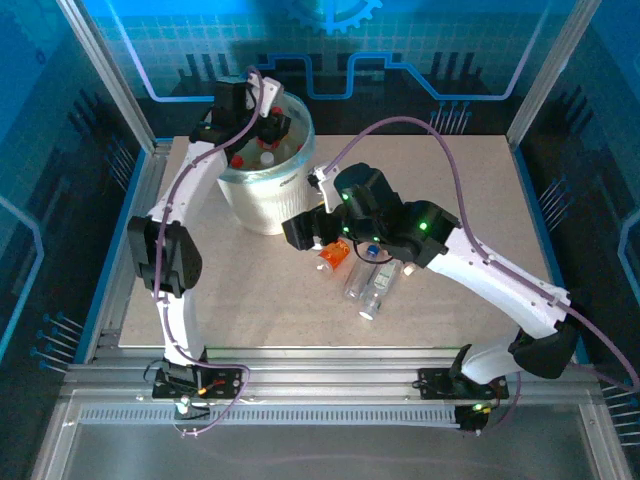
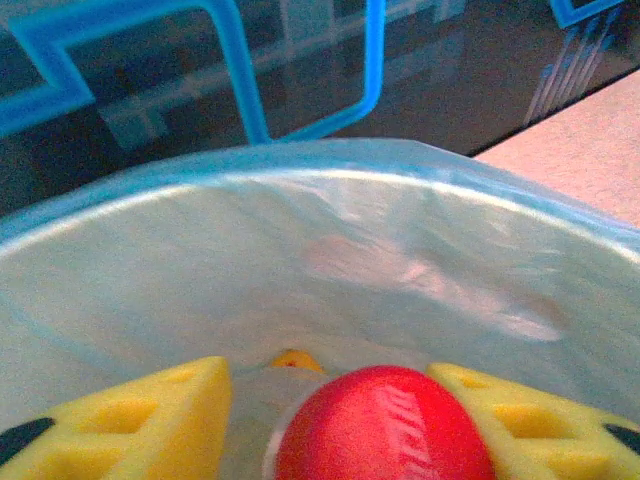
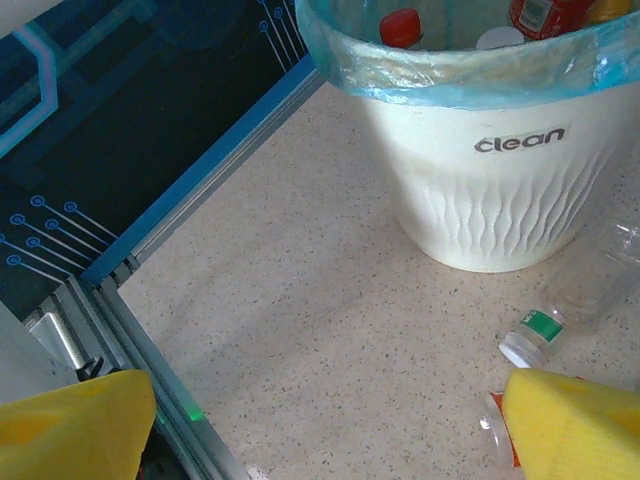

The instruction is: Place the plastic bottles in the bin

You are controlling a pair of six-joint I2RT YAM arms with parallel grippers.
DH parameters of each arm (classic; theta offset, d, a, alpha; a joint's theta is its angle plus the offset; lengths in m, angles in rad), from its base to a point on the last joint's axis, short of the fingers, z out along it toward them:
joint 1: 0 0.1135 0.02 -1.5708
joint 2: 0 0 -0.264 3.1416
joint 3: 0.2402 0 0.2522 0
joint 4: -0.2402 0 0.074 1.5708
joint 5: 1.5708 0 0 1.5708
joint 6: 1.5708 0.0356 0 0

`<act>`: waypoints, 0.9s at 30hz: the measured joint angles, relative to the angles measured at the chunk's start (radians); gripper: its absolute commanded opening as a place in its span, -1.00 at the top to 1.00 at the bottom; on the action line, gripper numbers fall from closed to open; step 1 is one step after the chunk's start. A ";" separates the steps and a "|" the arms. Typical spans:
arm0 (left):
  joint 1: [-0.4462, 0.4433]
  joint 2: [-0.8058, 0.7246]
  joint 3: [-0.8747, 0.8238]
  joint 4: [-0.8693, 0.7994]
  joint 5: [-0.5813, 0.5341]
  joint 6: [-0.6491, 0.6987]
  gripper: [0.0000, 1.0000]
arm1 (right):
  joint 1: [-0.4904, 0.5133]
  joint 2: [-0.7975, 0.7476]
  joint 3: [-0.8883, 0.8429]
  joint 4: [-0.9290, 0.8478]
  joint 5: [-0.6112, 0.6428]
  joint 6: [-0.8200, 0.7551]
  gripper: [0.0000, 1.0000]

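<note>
The bin (image 1: pixel 268 200) stands at the back left of the table with several plastic bottles inside, one with a red cap (image 3: pixel 401 27). My left gripper (image 1: pixel 268 122) hangs over the bin's mouth. In the left wrist view its yellow fingers (image 2: pixel 150 410) stand to either side of a red-capped bottle (image 2: pixel 385 425); the left finger is clear of the cap, and the bin's wall (image 2: pixel 350 250) is behind. My right gripper (image 1: pixel 306 233) is open high over the table, right of the bin, nothing between its fingers (image 3: pixel 80 425). An orange-labelled bottle (image 1: pixel 335 256) lies below it.
Two more clear bottles (image 1: pixel 357 280) (image 1: pixel 378 288) lie side by side right of the orange one. A clear bottle with a green band and white cap (image 3: pixel 575 290) lies at the bin's foot (image 3: pixel 500 190). The table's metal left edge (image 3: pixel 150 400) runs well away from my right gripper.
</note>
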 measured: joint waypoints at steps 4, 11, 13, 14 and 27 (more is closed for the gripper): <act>-0.003 -0.012 0.001 -0.034 0.053 -0.074 -0.28 | 0.001 -0.016 -0.001 0.000 0.003 0.009 -0.80; -0.003 -0.066 0.001 -0.049 0.135 -0.208 -0.40 | 0.013 -0.035 -0.016 0.000 0.009 0.019 -0.79; -0.003 -0.094 0.001 -0.047 0.148 -0.238 -0.42 | 0.018 -0.039 -0.020 0.000 0.011 0.021 -0.80; -0.003 -0.110 0.001 -0.045 0.153 -0.250 -0.42 | 0.019 -0.040 -0.021 0.000 0.012 0.021 -0.80; -0.016 -0.438 -0.114 -0.023 0.166 -0.318 -0.40 | 0.028 -0.100 -0.038 -0.042 0.068 0.006 -0.80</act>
